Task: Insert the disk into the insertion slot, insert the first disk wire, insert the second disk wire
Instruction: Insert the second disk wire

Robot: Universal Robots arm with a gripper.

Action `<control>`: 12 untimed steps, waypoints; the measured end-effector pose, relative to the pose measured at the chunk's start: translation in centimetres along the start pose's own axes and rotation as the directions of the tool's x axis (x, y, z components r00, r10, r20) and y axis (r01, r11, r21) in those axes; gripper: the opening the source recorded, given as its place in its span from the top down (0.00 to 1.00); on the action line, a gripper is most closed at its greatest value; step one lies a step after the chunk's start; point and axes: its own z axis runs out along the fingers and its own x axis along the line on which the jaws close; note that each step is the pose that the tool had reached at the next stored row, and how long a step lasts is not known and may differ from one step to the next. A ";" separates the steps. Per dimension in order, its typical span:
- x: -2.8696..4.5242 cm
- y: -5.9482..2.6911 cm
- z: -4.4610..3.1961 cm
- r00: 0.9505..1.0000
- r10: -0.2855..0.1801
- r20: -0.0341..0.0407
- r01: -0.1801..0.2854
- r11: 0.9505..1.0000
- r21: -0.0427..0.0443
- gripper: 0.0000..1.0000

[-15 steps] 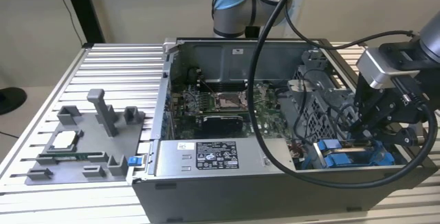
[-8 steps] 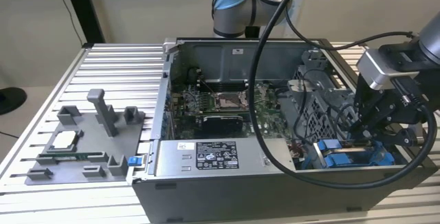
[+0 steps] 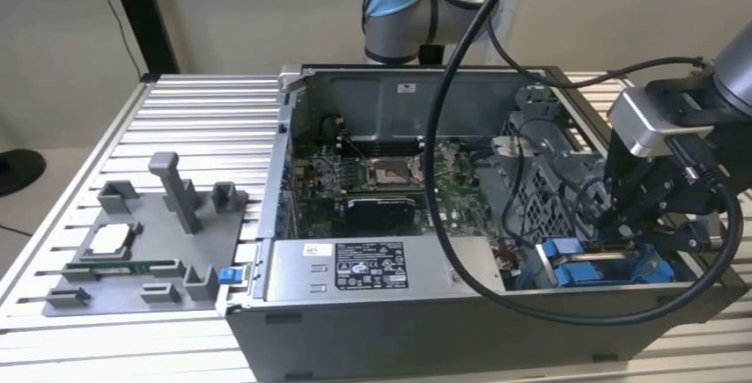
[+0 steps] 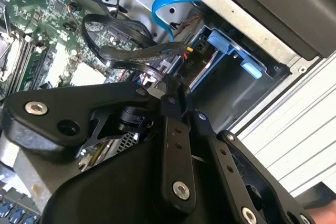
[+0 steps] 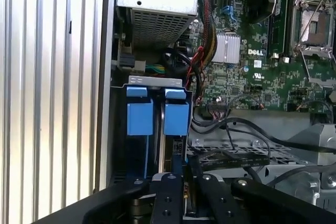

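Tool (image 3: 621,224) over the insertion slot (image 5: 157,129) — disk (image 5: 169,150) (blue-framed) inside.

PC case (image 3: 411,330) on table (image 3: 188,119); parts tray (image 3: 129,251) at exterior view's left of case. Inside: motherboard (image 3: 376,180) mid, PSU (image 3: 352,268) at near wall, insertion slot (image 3: 587,268) at exterior view's right.

1. The exterior view looks down from high up and a little way back at the open computer case (image 3: 470,224).
2. The first wrist view looks down into the case from close above, by the blue drive bay (image 5: 157,111).
3. The second wrist view sits very close too, tilted, and shares that bay (image 4: 231,61) and the green board (image 4: 47,30).
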 end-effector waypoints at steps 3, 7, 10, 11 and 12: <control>0.03 0.00 0.17 1.000 0.000 0.000 0.000 1.000 0.000 1.00; 0.06 -0.01 0.36 1.000 0.000 0.000 0.000 1.000 0.000 1.00; 0.08 -0.02 0.48 1.000 0.000 0.000 0.000 1.000 0.000 1.00; 0.09 -0.02 0.52 1.000 0.000 0.000 0.000 1.000 0.000 1.00; 0.10 -0.02 0.57 1.000 0.000 0.000 0.000 1.000 0.000 1.00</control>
